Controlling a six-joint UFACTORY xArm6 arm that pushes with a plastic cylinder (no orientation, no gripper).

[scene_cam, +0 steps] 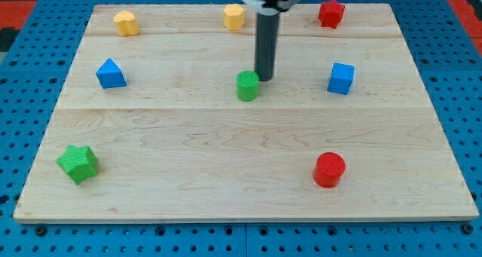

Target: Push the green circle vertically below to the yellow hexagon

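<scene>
The green circle sits near the middle of the wooden board. The yellow hexagon is at the view's top, a little left of straight above the green circle. My tip is at the green circle's upper right edge, touching or nearly touching it. The dark rod rises from there to the view's top.
A yellow heart-like block is at the top left, a red star at the top right. A blue triangle is at left, a blue cube at right. A green star is bottom left, a red circle bottom right.
</scene>
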